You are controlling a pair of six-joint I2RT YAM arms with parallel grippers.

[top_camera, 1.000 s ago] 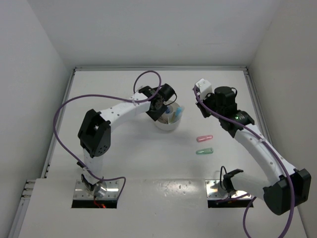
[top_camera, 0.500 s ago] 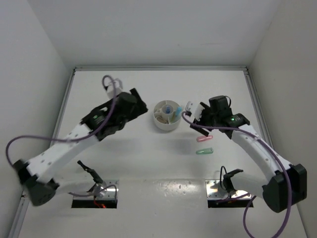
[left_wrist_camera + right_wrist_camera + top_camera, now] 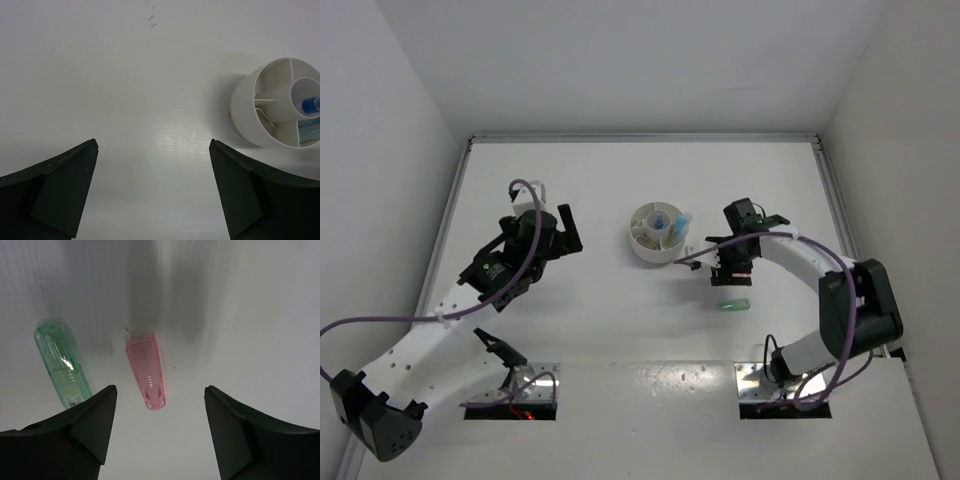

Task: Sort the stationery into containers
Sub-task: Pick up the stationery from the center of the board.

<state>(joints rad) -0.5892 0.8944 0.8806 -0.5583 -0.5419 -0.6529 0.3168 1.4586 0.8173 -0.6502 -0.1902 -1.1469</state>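
We find the right tool [image 3: 159, 399] with its jaws spread wide and holding nothing, poised low over the worktop [image 3: 260, 300]. Between its two fingers [image 3: 85, 425], and touching neither, lies the pink marker [image 3: 146, 371], flat on the worktop with its length running roughly along the fingers. Just beside it, outside the jaws in the wrist view, lies the green marker [image 3: 62, 365], also flat, slightly tilted and apart from the pink one. From above, the tool body covers most of the pink marker, and only the green marker shows whole, on the near side of the tool. We find the left tool [image 3: 152, 150] likewise spread wide and holding nothing, with only worktop showing between its fingers. It stands well apart from the bowl [image 3: 244, 107], which sits upright near the middle of the worktop, between the two arms. The bowl is round and white, split by inner walls around a central tube. A blue pen [image 3: 310, 105] stands in that central tube. A light blue item [image 3: 310, 131] lies in an adjoining outer compartment, cut off by the frame edge in the wrist view. We cannot tell what kind of item it is.
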